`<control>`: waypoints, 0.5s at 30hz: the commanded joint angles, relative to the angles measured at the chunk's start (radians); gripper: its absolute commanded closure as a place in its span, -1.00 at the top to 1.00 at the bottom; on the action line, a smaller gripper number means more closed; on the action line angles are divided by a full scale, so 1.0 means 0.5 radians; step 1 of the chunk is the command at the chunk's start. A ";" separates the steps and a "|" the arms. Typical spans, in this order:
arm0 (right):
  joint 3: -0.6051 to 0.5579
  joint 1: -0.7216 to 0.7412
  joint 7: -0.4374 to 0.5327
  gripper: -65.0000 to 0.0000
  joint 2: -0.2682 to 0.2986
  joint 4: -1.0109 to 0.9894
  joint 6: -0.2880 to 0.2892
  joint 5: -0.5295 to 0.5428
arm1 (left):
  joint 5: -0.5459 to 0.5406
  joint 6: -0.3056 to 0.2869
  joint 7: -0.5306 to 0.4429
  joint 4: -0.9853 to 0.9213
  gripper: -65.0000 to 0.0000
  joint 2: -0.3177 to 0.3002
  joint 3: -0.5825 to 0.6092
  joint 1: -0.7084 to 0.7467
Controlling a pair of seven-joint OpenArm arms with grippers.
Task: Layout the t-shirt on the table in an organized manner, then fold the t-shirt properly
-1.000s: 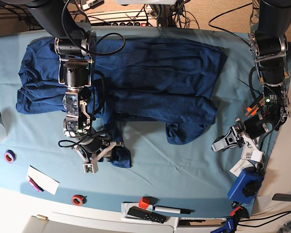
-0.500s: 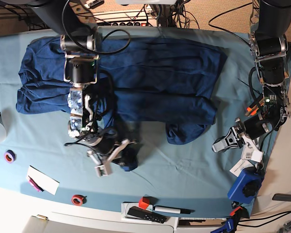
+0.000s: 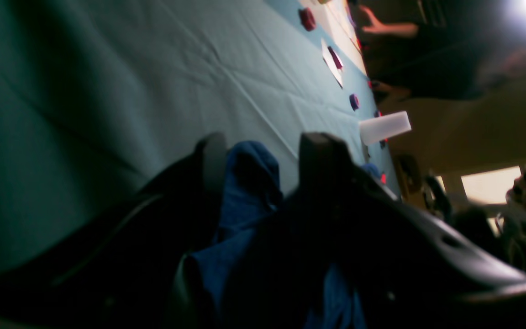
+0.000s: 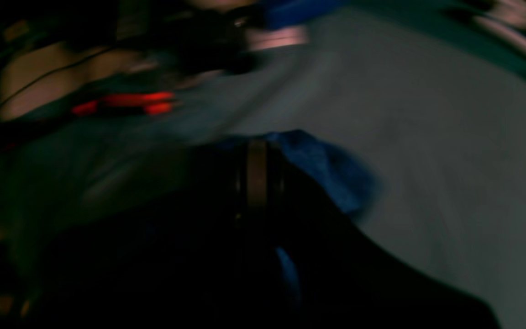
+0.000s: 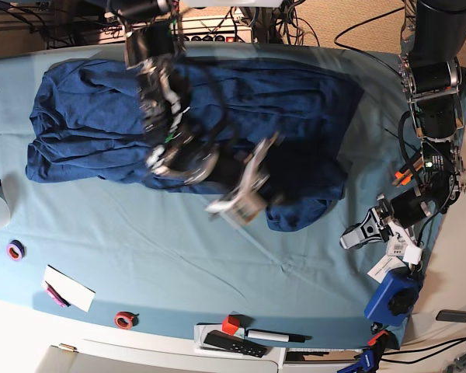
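Note:
The dark navy t-shirt (image 5: 241, 109) lies spread across the far half of the teal table (image 5: 179, 264), with a bunched lump at its near right edge. My right gripper (image 5: 245, 200) is motion-blurred over the shirt's near edge at the middle. In the right wrist view this gripper (image 4: 256, 183) is shut, with blue t-shirt (image 4: 331, 171) fabric pinched in it. My left gripper (image 5: 356, 231) hangs above the cloth at the right, apart from the shirt. In the left wrist view it (image 3: 263, 153) stands open, with the t-shirt (image 3: 249, 173) showing beyond the gap between its fingers.
Along the near edge lie a purple tape ring (image 5: 15, 250), a white card (image 5: 68, 287), a red ring (image 5: 124, 319), a red block (image 5: 231, 324), a marker (image 5: 276, 336) and a black remote (image 5: 233, 343). A blue device (image 5: 394, 294) sits near right. A white cup (image 3: 384, 128) stands at the far left edge.
My right gripper shut on the shirt's loose fold near the table's front and swung it up and right over the shirt's near edge. The left arm has not moved.

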 commanded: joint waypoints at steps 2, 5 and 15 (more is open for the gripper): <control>-0.135 0.020 0.052 -1.00 -0.010 0.037 0.001 0.011 | -0.054 -0.016 -0.029 0.032 -0.18 -0.033 -0.008 -0.066; -0.313 0.010 0.044 -1.00 -0.010 0.036 -0.052 -0.089 | -0.048 -0.016 -0.029 0.032 -0.17 -0.043 -0.008 -0.065; -0.466 0.011 0.040 -0.17 -0.010 0.036 -0.235 -0.230 | -0.009 -0.016 -0.030 0.032 -0.17 -0.061 -0.008 -0.065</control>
